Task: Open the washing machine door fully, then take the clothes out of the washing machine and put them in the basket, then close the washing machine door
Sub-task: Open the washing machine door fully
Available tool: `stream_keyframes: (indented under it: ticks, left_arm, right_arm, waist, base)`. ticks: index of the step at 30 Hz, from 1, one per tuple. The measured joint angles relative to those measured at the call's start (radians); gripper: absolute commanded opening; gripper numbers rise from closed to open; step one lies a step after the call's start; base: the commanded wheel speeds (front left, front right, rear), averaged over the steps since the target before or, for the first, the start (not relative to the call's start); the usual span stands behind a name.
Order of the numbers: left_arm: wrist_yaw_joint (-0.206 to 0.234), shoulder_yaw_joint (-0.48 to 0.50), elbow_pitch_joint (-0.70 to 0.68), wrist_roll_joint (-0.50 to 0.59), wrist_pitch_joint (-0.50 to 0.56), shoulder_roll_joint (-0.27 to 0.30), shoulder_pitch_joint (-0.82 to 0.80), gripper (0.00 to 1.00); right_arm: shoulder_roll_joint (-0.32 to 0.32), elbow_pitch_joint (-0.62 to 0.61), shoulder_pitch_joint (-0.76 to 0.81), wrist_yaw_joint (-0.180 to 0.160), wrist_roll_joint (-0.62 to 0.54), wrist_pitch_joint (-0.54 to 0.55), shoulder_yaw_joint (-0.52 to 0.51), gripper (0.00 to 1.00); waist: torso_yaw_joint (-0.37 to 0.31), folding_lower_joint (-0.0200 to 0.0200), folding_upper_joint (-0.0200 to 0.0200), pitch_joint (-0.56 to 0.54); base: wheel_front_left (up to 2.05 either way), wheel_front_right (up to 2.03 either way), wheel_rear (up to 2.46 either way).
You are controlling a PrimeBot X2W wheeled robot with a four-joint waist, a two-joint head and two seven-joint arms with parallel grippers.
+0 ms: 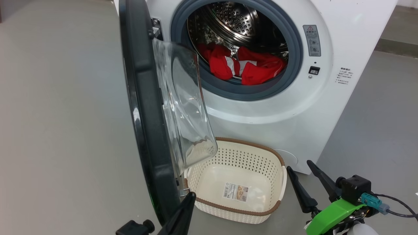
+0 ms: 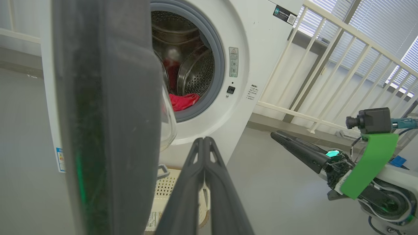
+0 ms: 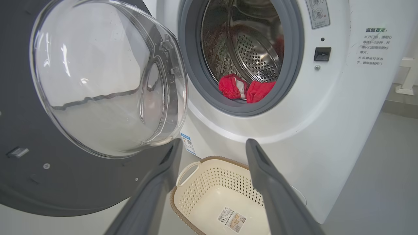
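While the clothes [image 1: 248,67] lie heaped inside the washing machine [image 1: 294,111] at upper centre of the head view, the basket [image 1: 228,156] below it holds just its paper label [image 1: 235,192]. The washing machine door [image 1: 147,114] stands swung out edge-on at left, its glass bowl overhanging the basket's left rim. The left gripper [image 1: 191,195], fingers pressed together, sits just beside the door's lower edge. At lower right, the right gripper [image 1: 298,165] is spread wide and grips nothing.
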Motion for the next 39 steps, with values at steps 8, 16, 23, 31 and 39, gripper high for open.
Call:
stream_keyframes:
  ticks: [8, 16, 23, 31, 39]
  left_arm:
    - [0.009, 0.012, 0.076, -0.012, -0.002, 0.000, -0.001, 0.00]
    - [0.013, 0.032, 0.106, -0.030, -0.002, 0.000, -0.005, 0.00]
    - [0.015, 0.043, 0.125, -0.044, -0.009, 0.001, -0.010, 0.00]
    - [0.064, 0.111, 0.125, -0.051, -0.028, 0.034, -0.012, 0.00]
    - [0.108, 0.193, 0.113, -0.072, -0.037, 0.074, 0.004, 0.00]
  right_arm:
    - [-0.001, -0.003, 0.000, 0.000, -0.004, 0.000, -0.003, 1.00]
    - [-0.004, -0.014, 0.000, 0.000, -0.026, 0.000, -0.006, 1.00]
    - [-0.004, -0.019, 0.000, 0.000, -0.026, 0.000, -0.010, 1.00]
    - [-0.004, -0.031, 0.000, 0.000, -0.031, 0.000, -0.010, 1.00]
    - [-0.003, -0.036, 0.000, 0.000, -0.031, 0.000, -0.009, 1.00]
  waist:
    - [0.001, 0.0000, 0.0000, -0.003]
    - [0.011, 0.0000, 0.0000, -0.002]
    - [0.020, 0.0000, 0.0000, -0.007]
    - [0.023, 0.0000, 0.0000, -0.005]
    - [0.028, 0.0000, 0.0000, -0.003]
  base:
    - [0.00, 0.00, 0.00]
    - [0.00, 0.00, 0.00]
    - [0.00, 0.00, 0.00]
    - [0.00, 0.00, 0.00]
    - [0.00, 0.00, 0.00]
